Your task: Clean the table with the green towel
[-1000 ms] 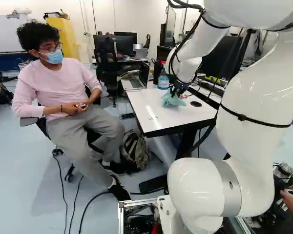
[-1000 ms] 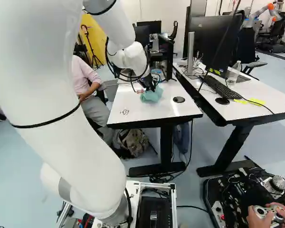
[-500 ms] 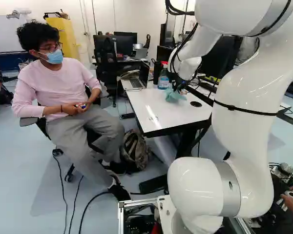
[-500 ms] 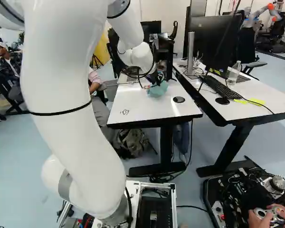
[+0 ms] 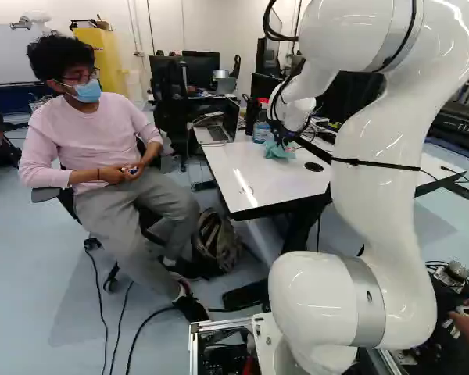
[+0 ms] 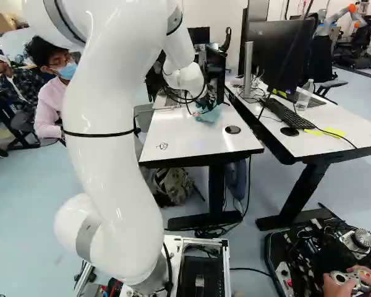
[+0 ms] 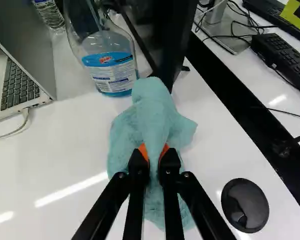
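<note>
Wrist view has the gripper [image 7: 154,159] pinching the green towel [image 7: 154,117] near its middle, loose folds spreading ahead and underneath over the worktop [image 7: 80,150], likely so cloth rather than bare gripper does the rubbing.

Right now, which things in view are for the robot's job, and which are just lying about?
For the job:
green towel, pinched between the fingers
white table beneath it
scribble on the table, perhaps to be wiped

Just lying about:
laptop
backpack on the floor
keyboard
</note>
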Motion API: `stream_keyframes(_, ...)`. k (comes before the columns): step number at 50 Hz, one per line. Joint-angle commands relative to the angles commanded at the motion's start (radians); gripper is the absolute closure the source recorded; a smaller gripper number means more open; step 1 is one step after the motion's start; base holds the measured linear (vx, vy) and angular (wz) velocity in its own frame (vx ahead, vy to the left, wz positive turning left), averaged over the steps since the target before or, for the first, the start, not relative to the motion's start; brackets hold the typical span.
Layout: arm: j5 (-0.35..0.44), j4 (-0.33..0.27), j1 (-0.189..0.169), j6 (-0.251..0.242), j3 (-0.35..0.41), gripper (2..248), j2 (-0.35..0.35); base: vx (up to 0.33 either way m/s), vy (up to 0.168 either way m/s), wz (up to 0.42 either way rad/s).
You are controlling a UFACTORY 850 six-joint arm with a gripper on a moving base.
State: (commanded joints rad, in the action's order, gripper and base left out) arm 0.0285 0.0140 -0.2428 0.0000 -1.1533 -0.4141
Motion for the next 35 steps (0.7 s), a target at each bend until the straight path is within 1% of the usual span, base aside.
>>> stream_keyframes(14,0.000,0.000,0.000,0.000,-0.007,211,-0.034,0.000,0.000,0.000)
stream_keyframes(35,-0.001,0.000,0.000,0.000,-0.007,211,-0.034,0.000,0.000,0.000)
